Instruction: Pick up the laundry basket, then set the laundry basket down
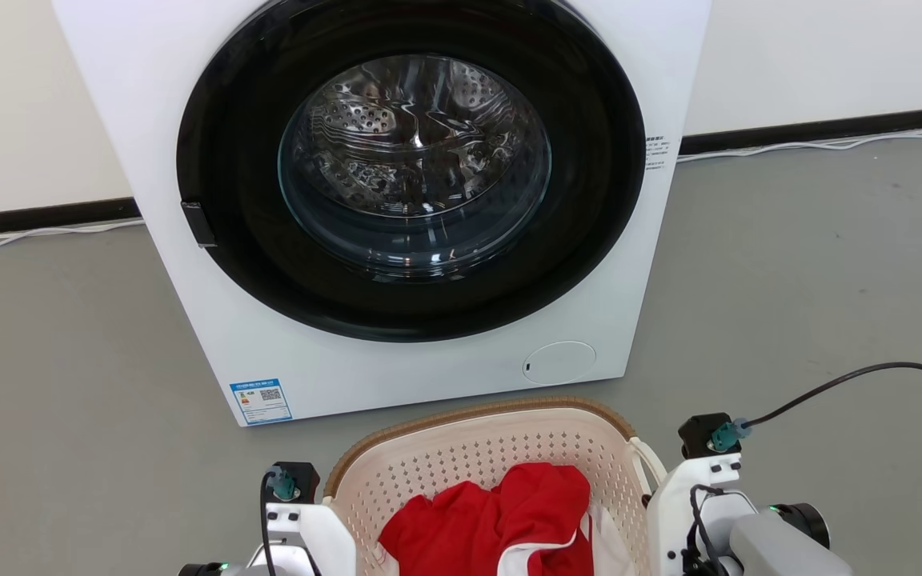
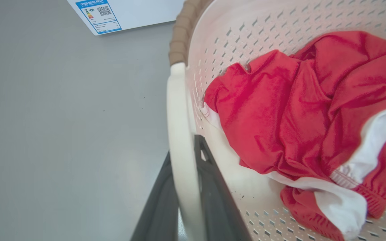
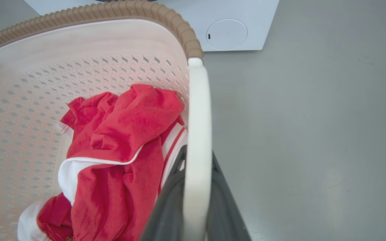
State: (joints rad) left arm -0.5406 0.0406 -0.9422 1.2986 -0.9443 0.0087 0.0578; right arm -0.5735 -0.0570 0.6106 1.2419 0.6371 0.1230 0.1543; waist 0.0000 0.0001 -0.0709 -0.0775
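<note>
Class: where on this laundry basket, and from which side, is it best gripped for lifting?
Grip the laundry basket by its two white side handles, one from each side. Each is a slim bar standing off the wall, so fingers fit inside and outside it.

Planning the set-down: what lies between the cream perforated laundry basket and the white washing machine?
Bare grey floor between laundry basket and washing machine, in the head view.
</note>
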